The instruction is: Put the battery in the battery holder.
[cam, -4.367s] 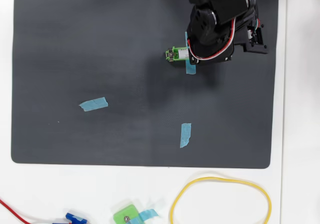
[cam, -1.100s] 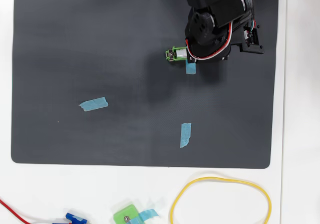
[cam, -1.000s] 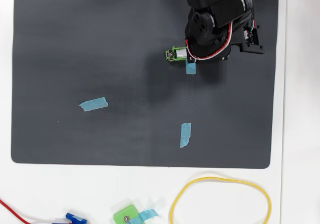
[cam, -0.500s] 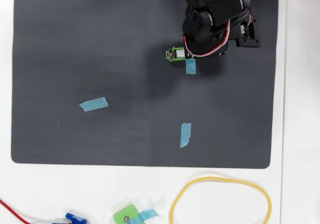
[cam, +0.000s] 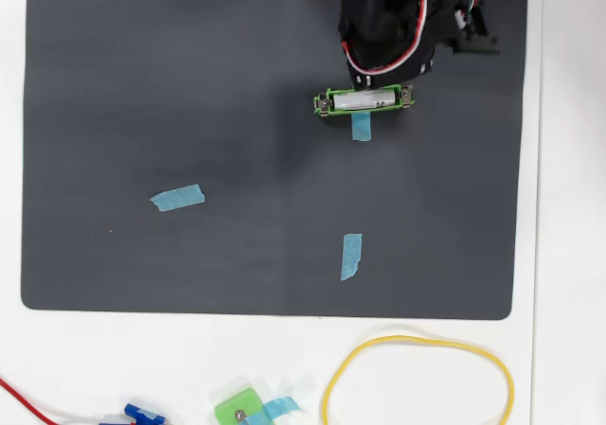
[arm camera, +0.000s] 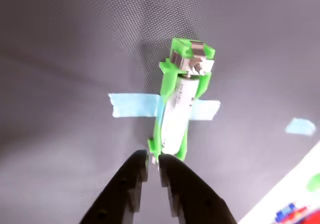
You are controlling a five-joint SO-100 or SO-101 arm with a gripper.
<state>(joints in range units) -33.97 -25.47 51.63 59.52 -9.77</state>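
The white battery [arm camera: 176,112] lies inside the long green battery holder [arm camera: 179,45], between its silver end contacts. The holder rests on the dark mat over a strip of blue tape [arm camera: 132,105]. My gripper [arm camera: 155,160] comes in from the bottom of the wrist view. Its black fingers are nearly together, with the tips right at the holder's near end, and nothing is held. In the overhead view the holder [cam: 323,102] with the battery [cam: 366,98] lies level at the upper middle. The arm [cam: 398,18] hangs just above it and hides the fingertips.
The dark mat [cam: 189,84] lies on a white table. Two loose blue tape strips [cam: 177,197] [cam: 351,256] lie on the mat. Below the mat are a yellow band loop [cam: 417,382], a small green block [cam: 239,409], a blue connector [cam: 142,414] and a red wire [cam: 28,404].
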